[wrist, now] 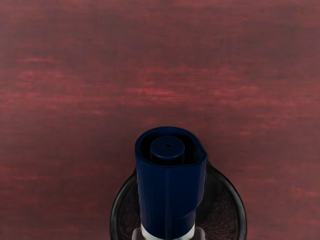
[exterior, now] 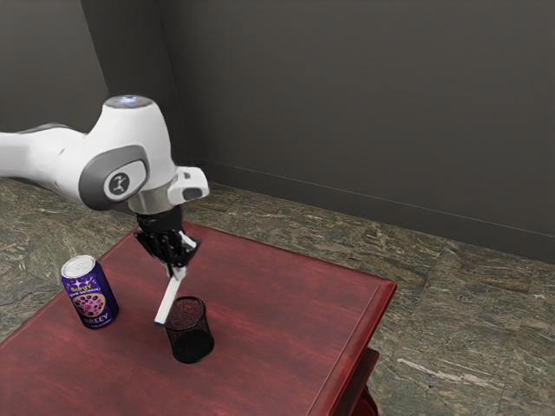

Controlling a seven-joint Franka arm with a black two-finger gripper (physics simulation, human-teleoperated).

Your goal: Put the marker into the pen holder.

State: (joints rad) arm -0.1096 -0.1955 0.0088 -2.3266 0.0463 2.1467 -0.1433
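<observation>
- Pincer closed down on the marker, its two sides parted only by the white barrel. Nothing else in my grasp.
- Marker hangs clear of the red table, beside and above the rim of the black pen holder. Pen holder lies toward six o'clock from my pincer in the exterior view; drinks can between nine and ten o'clock from the pen holder.
- Handling, my guess: light, stiff, smooth plastic. Won't crush under a modest squeeze, but could pivot if the lower end knocks the rim. Pen holder looks light enough to tip.
- Hold: on the barrel close by the blue end, a good place, as it leaves most of the length free to go in. Would keep it there.
- Lie: long axis tilted, one o'clock to seven in the exterior view, lower end at seven; blue end up toward my wrist camera. Whether the lower end is over the opening or just outside, I can't fairly judge.
- Next: bring it nearer upright, centre, lower, let go.
</observation>
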